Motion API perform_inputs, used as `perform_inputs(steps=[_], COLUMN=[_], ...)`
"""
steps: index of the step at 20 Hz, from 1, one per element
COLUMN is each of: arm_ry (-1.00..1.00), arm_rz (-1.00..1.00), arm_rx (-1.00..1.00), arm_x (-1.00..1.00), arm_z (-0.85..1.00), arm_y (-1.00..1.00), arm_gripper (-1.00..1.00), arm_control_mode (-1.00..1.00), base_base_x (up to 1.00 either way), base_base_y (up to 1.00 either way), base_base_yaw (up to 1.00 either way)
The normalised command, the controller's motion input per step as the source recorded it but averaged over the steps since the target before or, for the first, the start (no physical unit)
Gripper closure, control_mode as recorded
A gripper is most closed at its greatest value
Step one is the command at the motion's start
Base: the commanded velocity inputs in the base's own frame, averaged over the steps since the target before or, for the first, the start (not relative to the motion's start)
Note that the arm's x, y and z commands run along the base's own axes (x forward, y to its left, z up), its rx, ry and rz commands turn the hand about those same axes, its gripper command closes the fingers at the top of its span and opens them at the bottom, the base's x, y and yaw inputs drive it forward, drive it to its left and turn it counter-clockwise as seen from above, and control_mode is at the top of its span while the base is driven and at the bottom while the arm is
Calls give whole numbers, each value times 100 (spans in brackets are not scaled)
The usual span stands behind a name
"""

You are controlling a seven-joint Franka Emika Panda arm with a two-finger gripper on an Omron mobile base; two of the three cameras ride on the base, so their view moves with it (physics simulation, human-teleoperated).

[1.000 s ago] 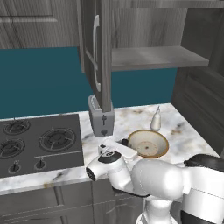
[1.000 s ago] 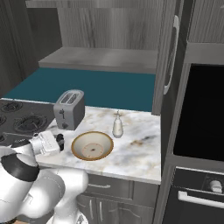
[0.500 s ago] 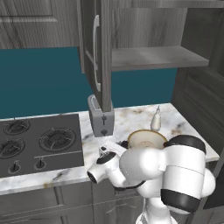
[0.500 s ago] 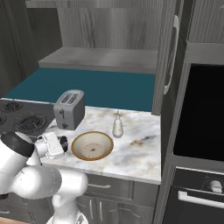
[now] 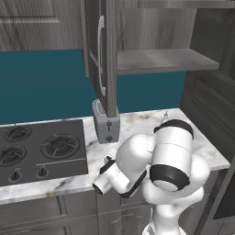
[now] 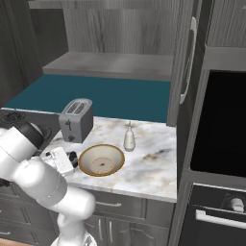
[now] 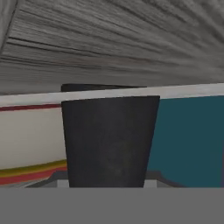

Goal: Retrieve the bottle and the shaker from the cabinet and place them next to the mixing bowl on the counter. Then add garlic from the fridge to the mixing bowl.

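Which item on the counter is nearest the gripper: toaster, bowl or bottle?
The mixing bowl: the gripper sits right beside its left rim. The toaster stands farther back, the bottle beyond the bowl.

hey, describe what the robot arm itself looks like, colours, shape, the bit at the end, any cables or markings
The arm is glossy white, built of fat rounded segments with dark bands at the joints. Its end effector is a white boxy block with small dark fingers. No cables or markings are visible on it.
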Motion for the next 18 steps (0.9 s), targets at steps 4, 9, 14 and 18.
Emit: perform_inputs(steps=[4, 9, 14, 18], arm_ry=[-6, -6, -17, -20], arm_rz=[-2, -2, -2, 0], arm_rx=[-9, -9, -3, 0], arm_x=[22, 17, -5, -33], arm_z=[-37, -29, 5, 31], arm_y=[17, 21, 10, 9], arm_gripper=[100, -100, -100, -100], arm_control_mode=[-100, -100, -100, -100], base_base_x=[0, 0, 0, 0], base_base_y=[0, 0, 0, 0], base_base_yaw=[0, 0, 0, 0])
